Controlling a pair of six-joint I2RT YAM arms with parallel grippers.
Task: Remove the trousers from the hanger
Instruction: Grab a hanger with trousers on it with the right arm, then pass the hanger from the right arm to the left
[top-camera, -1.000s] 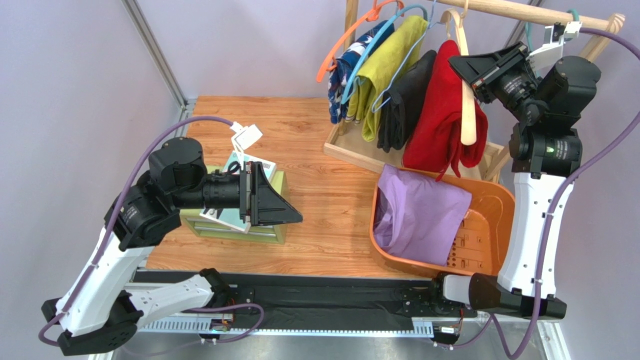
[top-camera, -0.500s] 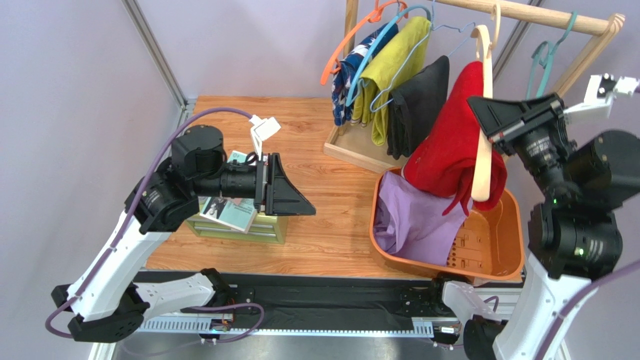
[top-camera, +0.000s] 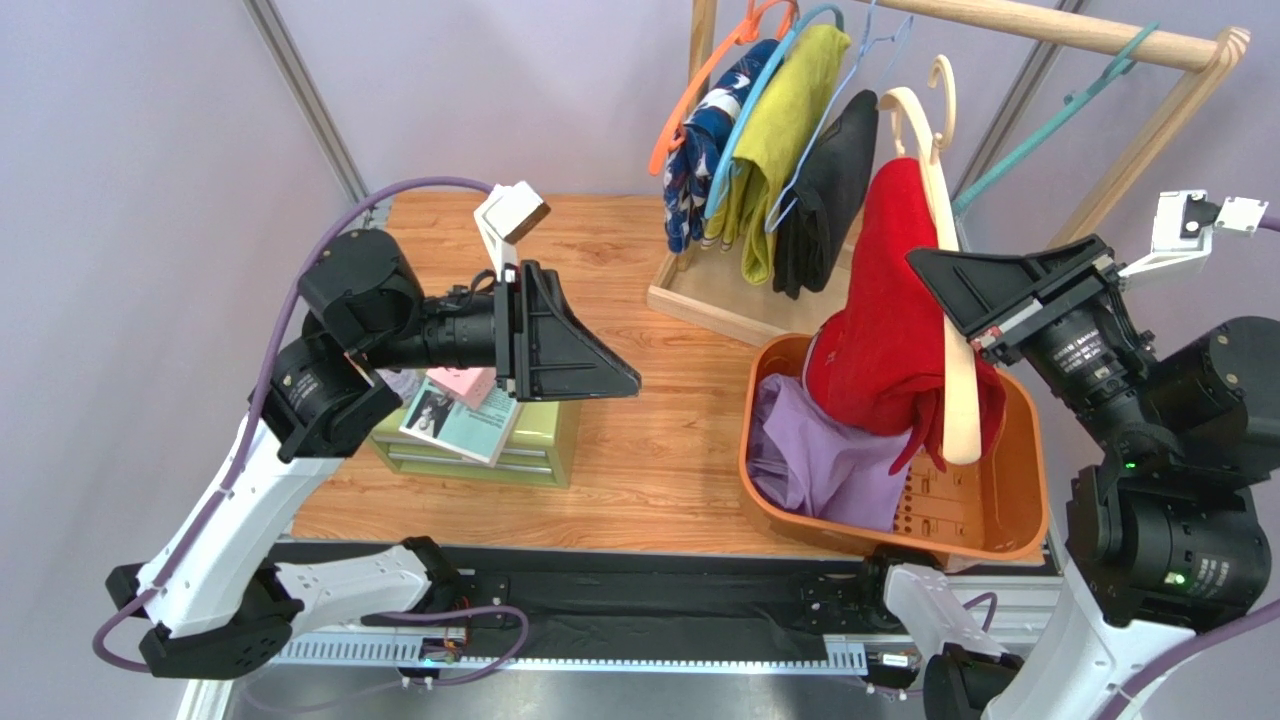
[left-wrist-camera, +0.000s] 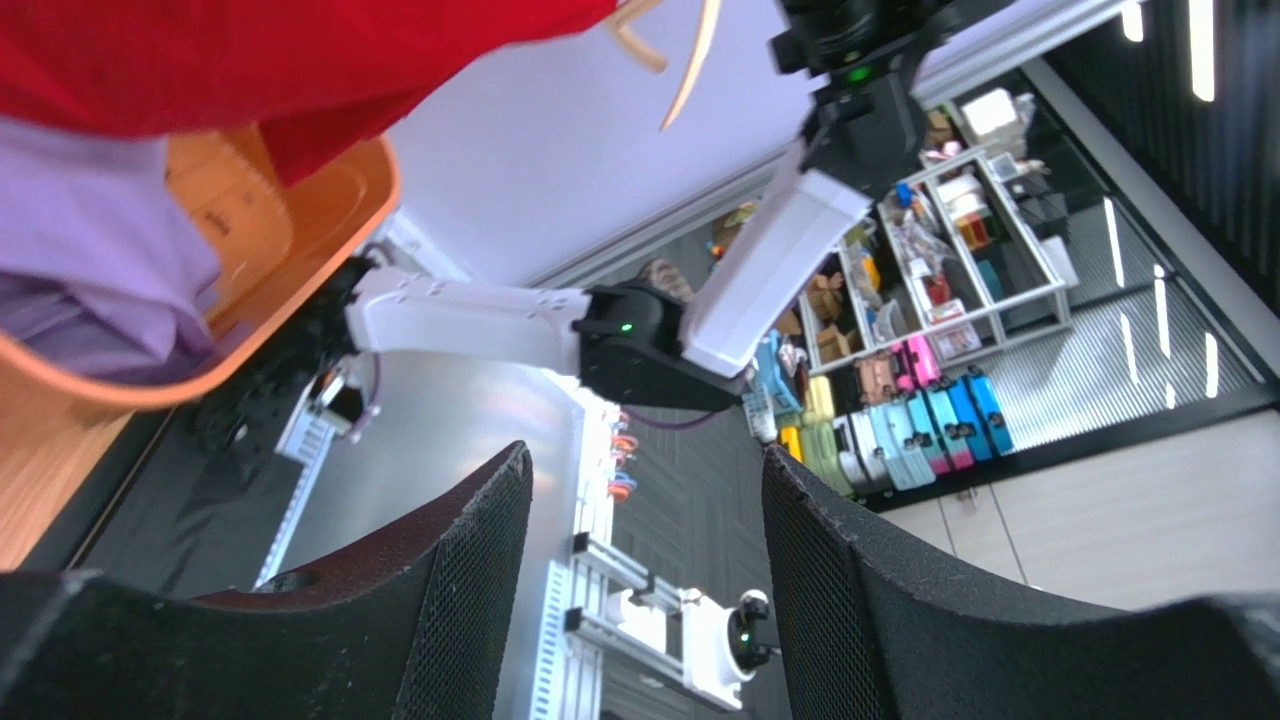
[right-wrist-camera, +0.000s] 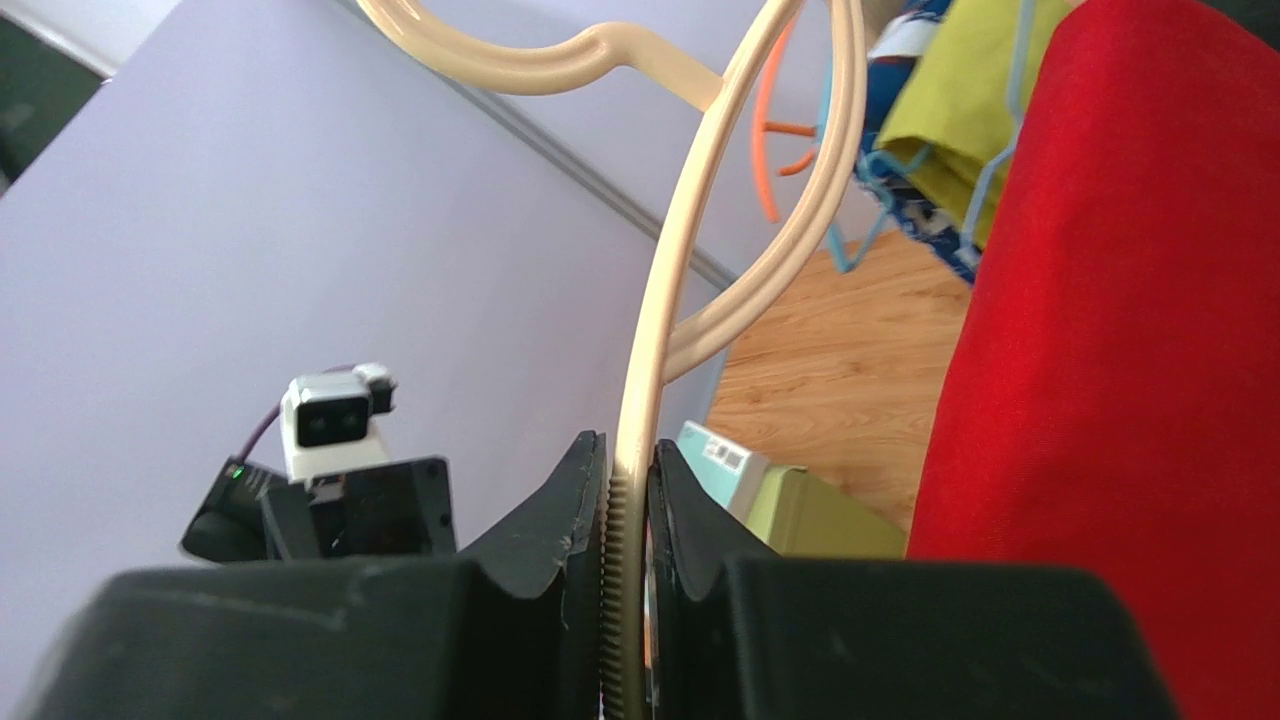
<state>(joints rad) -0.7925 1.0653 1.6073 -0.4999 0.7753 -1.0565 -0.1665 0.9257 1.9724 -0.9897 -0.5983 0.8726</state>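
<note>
My right gripper (top-camera: 951, 285) is shut on a cream hanger (top-camera: 950, 263) that carries the red trousers (top-camera: 887, 323), held off the rail above the orange basket (top-camera: 1004, 495). In the right wrist view my right gripper (right-wrist-camera: 628, 458) clamps the hanger's arm (right-wrist-camera: 669, 285), with the red trousers (right-wrist-camera: 1127, 300) to the right. Lilac trousers (top-camera: 819, 450) lie in the basket. Black (top-camera: 830, 180), yellow-green (top-camera: 774, 128) and navy patterned trousers (top-camera: 706, 135) hang on the wooden rail (top-camera: 1052, 27). My left gripper (top-camera: 609, 375) is open and empty in the air, pointing right; it also shows in the left wrist view (left-wrist-camera: 646, 495).
A green drawer box (top-camera: 481, 443) with booklets on top sits under the left arm. An empty teal hanger (top-camera: 1052, 120) hangs on the rail. The rack's wooden base tray (top-camera: 706, 308) stands behind the basket.
My right gripper has carried the cream hanger with the red trousers nearer, over the basket. My left gripper has risen a little and shifted right.
</note>
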